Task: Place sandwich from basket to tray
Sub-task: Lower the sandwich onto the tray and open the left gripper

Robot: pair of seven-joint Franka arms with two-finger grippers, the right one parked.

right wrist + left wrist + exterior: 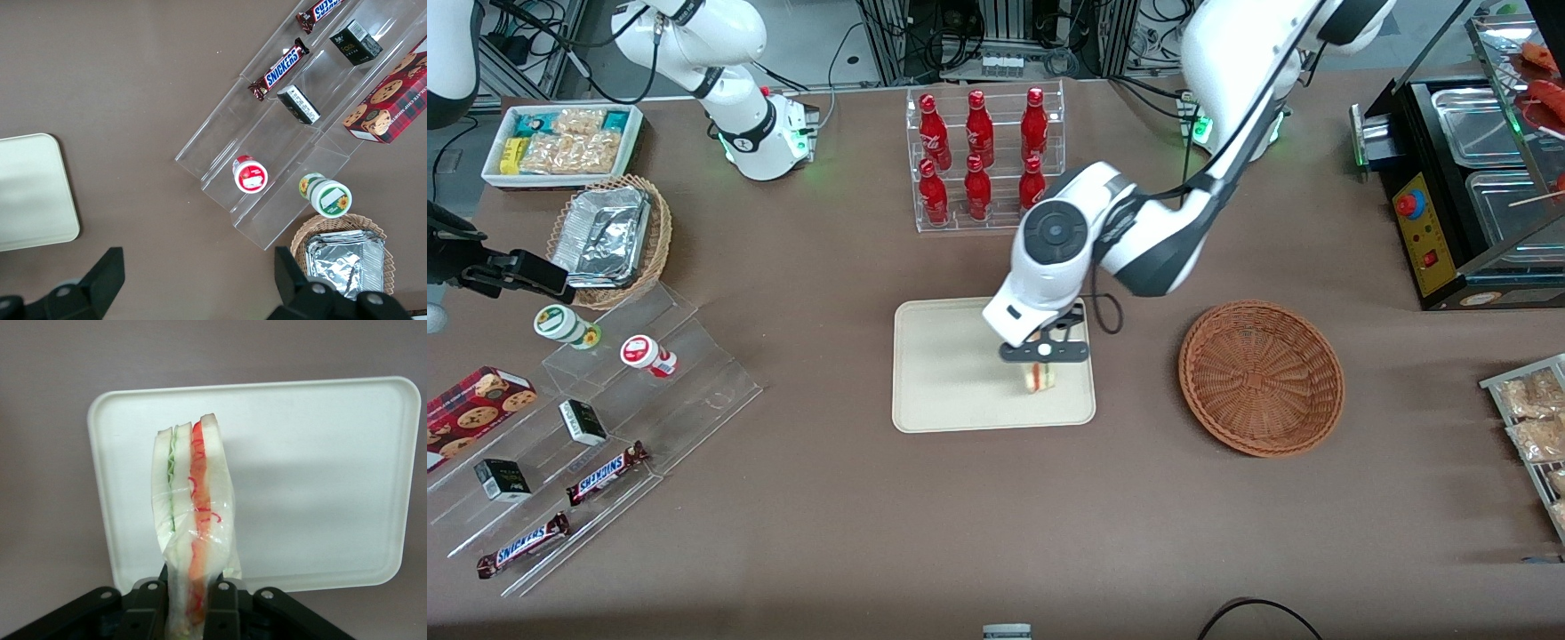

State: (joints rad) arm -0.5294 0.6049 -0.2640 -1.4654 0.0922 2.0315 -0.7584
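The gripper (1042, 354) hangs over the tray (934, 373), a little off its centre toward the basket. Its two fingers are closed tight on one end of the sandwich (192, 520). The sandwich is up in the air above the tray, not lying on it. It looks light and very soft, so a hard squeeze could squash the bread. Its clear wrap looks slippery too. The flat bread sides seem the best place to hold. The basket looks empty.
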